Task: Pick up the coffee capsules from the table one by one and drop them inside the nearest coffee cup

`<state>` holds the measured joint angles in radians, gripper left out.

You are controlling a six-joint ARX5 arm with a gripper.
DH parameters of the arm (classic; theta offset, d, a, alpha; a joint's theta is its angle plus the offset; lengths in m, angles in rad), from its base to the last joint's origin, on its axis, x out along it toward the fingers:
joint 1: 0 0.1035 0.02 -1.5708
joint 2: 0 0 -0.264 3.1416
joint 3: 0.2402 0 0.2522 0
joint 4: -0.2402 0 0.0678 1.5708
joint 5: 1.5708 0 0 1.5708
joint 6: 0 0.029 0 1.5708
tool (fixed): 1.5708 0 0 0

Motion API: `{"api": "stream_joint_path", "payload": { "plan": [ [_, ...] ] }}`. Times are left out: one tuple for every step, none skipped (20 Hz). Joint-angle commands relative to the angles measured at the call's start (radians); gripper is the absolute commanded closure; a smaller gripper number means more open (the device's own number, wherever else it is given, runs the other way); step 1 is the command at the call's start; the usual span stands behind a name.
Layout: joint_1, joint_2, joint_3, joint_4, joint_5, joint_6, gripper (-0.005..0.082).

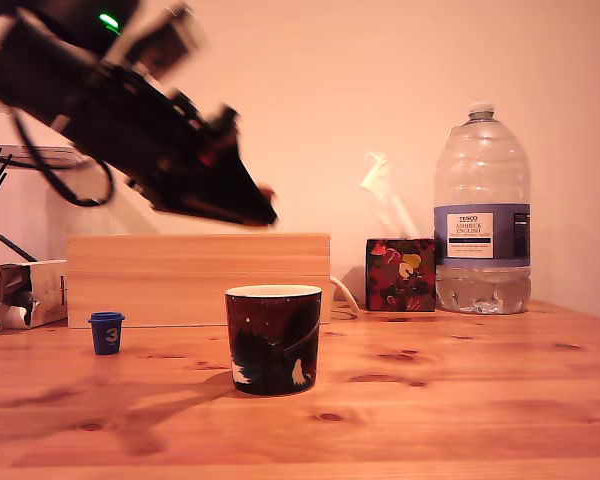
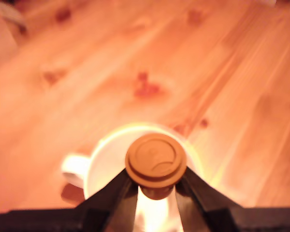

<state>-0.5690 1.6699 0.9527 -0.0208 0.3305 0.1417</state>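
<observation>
Brown capsule (image 2: 155, 160) held clamped between tool (image 1: 263, 205) fingers, poised above cream-rimmed coffee cup (image 1: 273, 338) on counter (image 1: 460, 400). Blue capsule (image 1: 106, 332) left standing at exterior view's left. Release advised only once capsule is centred over cup mouth; low drop recommended, bounce-out otherwise judged possible.
</observation>
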Motion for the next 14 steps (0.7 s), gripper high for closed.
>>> {"api": "stream_joint_path", "payload": {
  "plan": [
    [-0.003,0.031,0.029,-0.029,-0.01,0.009,0.0695],
    [-0.004,0.045,0.047,-0.051,-0.02,0.009,0.0695],
    [-0.008,0.049,0.052,-0.058,-0.026,0.009,0.0695],
    [-0.01,0.05,0.052,-0.06,-0.034,0.009,0.0695],
    [-0.01,0.05,0.052,-0.061,-0.037,0.009,0.0695],
    [-0.01,0.05,0.052,-0.063,-0.037,0.009,0.0695],
    [-0.01,0.05,0.052,-0.066,-0.037,0.009,0.0694],
    [-0.01,0.05,0.052,-0.068,-0.037,0.009,0.0692],
    [-0.013,0.05,0.052,-0.068,-0.037,0.009,0.0671],
    [-0.016,0.05,0.052,-0.067,-0.037,0.013,0.0571],
    [-0.016,0.05,0.052,-0.067,-0.037,0.018,0.0398],
    [-0.016,0.05,0.052,-0.063,-0.039,0.019,0.0241],
    [-0.017,0.05,0.052,-0.063,-0.038,0.019,0.0166],
    [-0.017,0.05,0.052,-0.062,-0.04,0.019,0.0164]
  ]
}}
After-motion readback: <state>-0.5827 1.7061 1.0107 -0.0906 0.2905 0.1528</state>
